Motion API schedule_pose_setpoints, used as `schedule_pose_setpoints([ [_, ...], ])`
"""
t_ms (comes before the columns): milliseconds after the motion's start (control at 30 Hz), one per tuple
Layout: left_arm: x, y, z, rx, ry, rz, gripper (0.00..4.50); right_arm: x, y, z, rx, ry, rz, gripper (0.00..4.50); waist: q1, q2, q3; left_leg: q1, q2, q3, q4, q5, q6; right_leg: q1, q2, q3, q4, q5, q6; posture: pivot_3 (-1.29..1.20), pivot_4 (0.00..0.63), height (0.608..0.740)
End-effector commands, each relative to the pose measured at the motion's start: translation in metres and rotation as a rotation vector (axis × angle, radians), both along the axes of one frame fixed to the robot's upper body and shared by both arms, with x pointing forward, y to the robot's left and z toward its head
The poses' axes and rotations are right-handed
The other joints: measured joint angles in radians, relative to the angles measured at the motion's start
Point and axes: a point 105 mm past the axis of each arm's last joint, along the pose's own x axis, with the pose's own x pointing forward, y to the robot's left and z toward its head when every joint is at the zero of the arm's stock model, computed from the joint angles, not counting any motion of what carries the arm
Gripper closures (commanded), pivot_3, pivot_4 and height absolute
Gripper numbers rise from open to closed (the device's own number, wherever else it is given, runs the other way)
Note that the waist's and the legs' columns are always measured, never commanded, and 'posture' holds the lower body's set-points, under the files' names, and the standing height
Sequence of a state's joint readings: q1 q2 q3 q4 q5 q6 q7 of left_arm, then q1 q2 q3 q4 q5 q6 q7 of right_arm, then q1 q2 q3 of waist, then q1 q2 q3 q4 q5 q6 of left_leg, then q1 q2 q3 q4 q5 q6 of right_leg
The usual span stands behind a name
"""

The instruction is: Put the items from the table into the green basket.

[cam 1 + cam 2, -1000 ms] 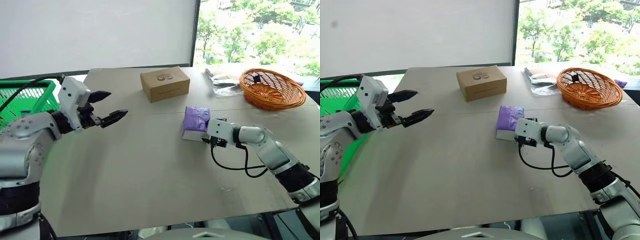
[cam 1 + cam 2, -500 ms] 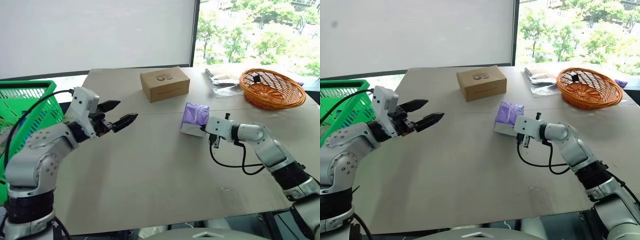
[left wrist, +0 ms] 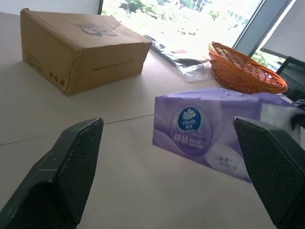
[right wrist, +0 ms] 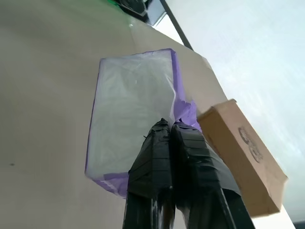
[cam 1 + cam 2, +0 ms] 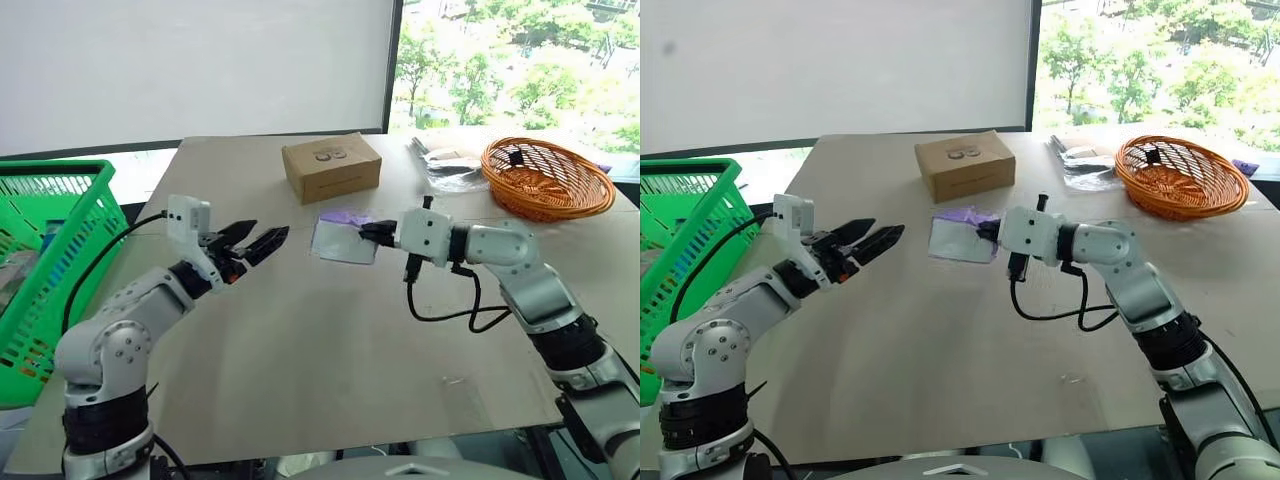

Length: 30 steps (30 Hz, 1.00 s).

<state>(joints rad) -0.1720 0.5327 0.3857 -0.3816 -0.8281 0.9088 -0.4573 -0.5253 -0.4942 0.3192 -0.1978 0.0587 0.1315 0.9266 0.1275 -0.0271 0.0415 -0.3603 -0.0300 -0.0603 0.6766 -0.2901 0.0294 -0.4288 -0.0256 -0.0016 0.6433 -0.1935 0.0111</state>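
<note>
The right gripper (image 5: 372, 232) is pinching the purple pack (image 5: 345, 240) above the desk (image 5: 330, 340), left gripper (image 5: 262, 240) fingers gaping empty; green basket (image 5: 45, 255), at nine o'clock, awaiting it.

Right gripper (image 5: 372, 232) holds the purple pack (image 5: 345, 238) aloft — left gripper (image 5: 262, 238) agape.

Both arms are silver-grey metal with rounded joints and black bands, ending in white wrist blocks and 2 black textured fingers (image 3: 76, 164), with loose black cables.
</note>
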Motion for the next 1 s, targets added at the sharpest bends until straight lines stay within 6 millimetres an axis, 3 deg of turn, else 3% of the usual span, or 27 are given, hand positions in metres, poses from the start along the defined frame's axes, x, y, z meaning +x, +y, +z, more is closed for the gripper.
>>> schedule_pose_setpoints([
  [33,-0.003,-0.003,0.016,-0.001,-0.059,-0.016,0.0,-0.003,-0.003,0.007,-0.021,-0.054,0.02,3.09,0.0,0.0,0.0,0.0,0.0,0.0,0.0,0.0,0.0,0.0,0.0,0.0,0.0,0.0,0.0,0.22,0.0,0.74],
  [200,-0.007,-0.008,0.013,0.032,-0.047,-0.046,0.0,-0.001,-0.004,0.008,-0.003,-0.049,0.004,0.5,-0.002,0.0,0.0,0.001,0.001,0.0,0.0,0.001,-0.001,0.0,0.003,0.0,0.0,0.0,-0.001,0.22,0.0,0.74],
  [267,-0.015,-0.017,0.011,0.078,-0.049,-0.113,0.0,-0.006,-0.006,0.006,0.007,0.008,0.011,0.06,-0.003,0.0,0.0,0.001,0.001,0.0,-0.001,0.001,-0.002,0.0,0.004,0.0,0.0,0.0,-0.001,0.22,0.0,0.74],
  [400,-0.04,-0.037,-0.014,0.243,0.086,-0.291,0.0,-0.01,-0.029,0.001,-0.02,0.102,-0.014,0.06,-0.001,0.0,0.0,0.0,0.001,-0.001,-0.002,0.001,-0.002,0.0,0.004,0.0,0.0,-0.002,-0.005,0.21,0.0,0.74],
  [633,-0.037,-0.031,-0.058,0.289,0.31,-0.185,0.0,-0.007,-0.057,-0.004,-0.053,0.123,-0.106,0.06,-0.004,0.004,0.0,0.003,0.001,0.001,-0.002,0.001,-0.001,0.002,0.005,0.0,-0.001,-0.005,-0.001,0.18,0.0,0.74],
  [767,-0.028,-0.038,-0.087,0.253,0.422,-0.074,0.0,-0.024,-0.061,-0.001,-0.005,0.196,-0.051,0.06,-0.004,0.006,0.0,0.004,0.004,0.001,-0.002,0.001,-0.001,0.002,0.007,0.001,-0.001,-0.004,-0.002,0.16,0.0,0.74],
  [900,-0.032,-0.051,-0.109,0.212,0.5,-0.058,0.0,-0.052,-0.065,0.008,0.107,0.404,0.039,0.06,-0.002,0.009,-0.001,0.011,0.004,0.0,-0.003,0.001,-0.001,0.012,0.006,0.0,-0.003,-0.004,-0.002,0.14,0.0,0.74],
  [933,-0.032,-0.052,-0.113,0.205,0.511,-0.047,0.58,-0.056,-0.067,0.009,0.125,0.453,0.045,0.0,-0.003,0.01,-0.001,0.015,0.004,0.0,-0.004,0.001,-0.001,0.016,0.006,0.0,-0.005,-0.005,-0.001,0.13,0.0,0.74],
  [1000,-0.035,-0.056,-0.119,0.197,0.53,-0.056,1.26,-0.06,-0.073,0.007,0.122,0.532,0.03,0.0,-0.003,0.011,-0.003,0.016,0.004,0.001,-0.004,0.001,-0.001,0.018,0.005,0.0,-0.006,-0.005,-0.001,0.13,0.0,0.74],
])
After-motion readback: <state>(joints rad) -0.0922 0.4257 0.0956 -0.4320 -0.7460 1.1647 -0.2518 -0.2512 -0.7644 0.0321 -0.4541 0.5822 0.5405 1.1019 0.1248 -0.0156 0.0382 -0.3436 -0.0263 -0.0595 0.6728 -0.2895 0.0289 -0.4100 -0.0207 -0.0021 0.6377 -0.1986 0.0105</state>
